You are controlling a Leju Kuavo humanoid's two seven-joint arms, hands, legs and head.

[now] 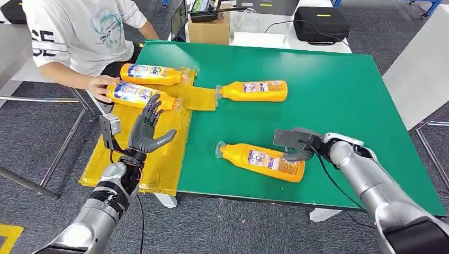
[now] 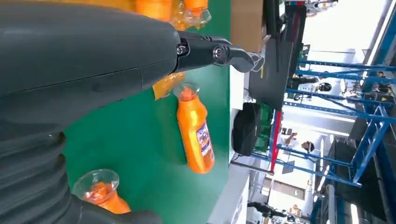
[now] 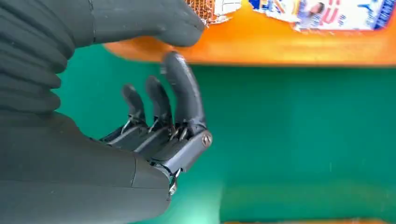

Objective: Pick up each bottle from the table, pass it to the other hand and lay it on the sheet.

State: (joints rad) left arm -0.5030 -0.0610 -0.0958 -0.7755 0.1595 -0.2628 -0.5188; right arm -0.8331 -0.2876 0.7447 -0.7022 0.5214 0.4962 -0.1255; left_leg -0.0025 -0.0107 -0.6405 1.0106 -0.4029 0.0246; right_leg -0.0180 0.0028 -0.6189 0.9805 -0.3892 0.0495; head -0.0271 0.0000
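Two orange bottles [image 1: 153,74] [image 1: 138,94] lie on the yellow sheet [image 1: 159,159] at the table's left; a person's hand [image 1: 100,84] rests on the nearer one. A third bottle [image 1: 254,91] [image 2: 196,133] lies on the green table [image 1: 339,95], its cap at the sheet's edge. The fourth bottle [image 1: 262,161] [image 3: 289,46] lies near the front edge. My right hand [image 1: 296,144] [image 3: 163,116] is at its base end, thumb against its side and fingers curled apart from it, gripping nothing. Above the sheet my left hand [image 1: 148,129] [image 2: 116,60] is raised, open and empty.
A person in a white shirt [image 1: 79,32] sits at the far left corner. A cardboard box [image 1: 209,29], a laptop [image 1: 179,21] and a black bag [image 1: 320,24] stand beyond the table's far edge. The table's right half is bare green.
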